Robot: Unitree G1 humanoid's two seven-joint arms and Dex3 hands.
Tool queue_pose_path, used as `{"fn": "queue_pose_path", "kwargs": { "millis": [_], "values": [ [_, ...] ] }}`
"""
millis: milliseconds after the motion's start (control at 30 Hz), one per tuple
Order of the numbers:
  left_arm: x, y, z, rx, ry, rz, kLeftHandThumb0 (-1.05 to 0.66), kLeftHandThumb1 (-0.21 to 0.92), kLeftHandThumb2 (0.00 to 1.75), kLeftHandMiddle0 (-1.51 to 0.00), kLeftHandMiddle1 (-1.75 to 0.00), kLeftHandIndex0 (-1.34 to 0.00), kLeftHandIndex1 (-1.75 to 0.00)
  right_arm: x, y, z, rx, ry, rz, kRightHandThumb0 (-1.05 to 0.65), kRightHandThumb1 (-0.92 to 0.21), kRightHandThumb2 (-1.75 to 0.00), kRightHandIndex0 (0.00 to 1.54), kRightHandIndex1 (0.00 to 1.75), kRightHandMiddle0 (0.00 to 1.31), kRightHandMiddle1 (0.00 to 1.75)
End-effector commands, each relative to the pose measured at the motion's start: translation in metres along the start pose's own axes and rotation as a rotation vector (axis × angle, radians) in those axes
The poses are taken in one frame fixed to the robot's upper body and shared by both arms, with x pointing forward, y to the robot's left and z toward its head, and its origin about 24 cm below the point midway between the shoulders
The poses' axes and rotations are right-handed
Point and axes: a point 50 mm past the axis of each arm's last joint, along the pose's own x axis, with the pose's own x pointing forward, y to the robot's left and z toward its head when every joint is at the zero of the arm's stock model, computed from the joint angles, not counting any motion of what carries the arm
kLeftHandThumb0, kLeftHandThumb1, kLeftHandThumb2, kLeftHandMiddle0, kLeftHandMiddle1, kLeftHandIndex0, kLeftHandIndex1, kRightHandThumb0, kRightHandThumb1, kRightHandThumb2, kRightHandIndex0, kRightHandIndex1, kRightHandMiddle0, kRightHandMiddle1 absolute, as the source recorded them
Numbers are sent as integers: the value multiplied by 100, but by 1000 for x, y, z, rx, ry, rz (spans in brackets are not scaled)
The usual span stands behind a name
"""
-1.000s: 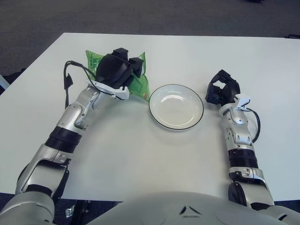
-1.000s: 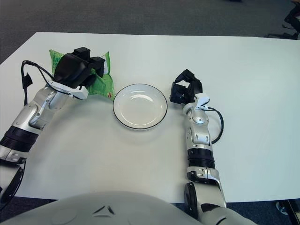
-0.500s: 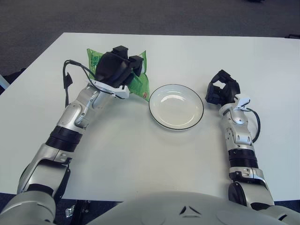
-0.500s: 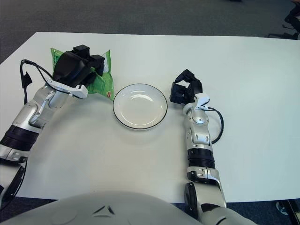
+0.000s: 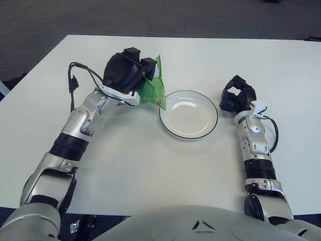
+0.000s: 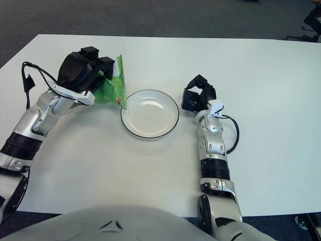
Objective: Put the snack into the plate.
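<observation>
My left hand [image 5: 126, 73] is closed around the green snack bag [image 5: 152, 89], fingers curled over its upper part. The bag is tilted, its lower corner hanging just beside the left rim of the plate [image 5: 188, 114]; I cannot tell whether that corner touches the worktop [image 5: 150, 165]. The bag is not in the plate. There is a small red mark at the bag's lower corner; any print on it is too small to read, and no brand can be made out.

My right hand [image 5: 236, 96] shows just to the right of the plate, fingers curled, holding nothing. I cannot tell whether it touches the worktop.

The plate is white with a dark rim and sits flat on the white worktop, between my two hands.
</observation>
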Motion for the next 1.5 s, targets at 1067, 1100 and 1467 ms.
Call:
{"fn": "queue_pose_path", "kwargs": {
  "millis": [1067,1100,1467],
  "values": [
    [35,34,13,65,-118,101,57,9,159,-80,-175,-108,-175,-21,-11,-37,10,146,-22,-51,-24,-142,133,175,68,175],
    [35,34,13,66,-118,102,57,9,160,-80,-175,-108,-175,-21,-11,-37,9,146,-22,-51,-24,-142,133,175,68,175],
    [39,35,17,47,-118,92,57,9,160,-80,-175,-108,-175,-20,-13,-37,5,149,-20,-51,-24,-141,132,175,68,175]
  ]
}}
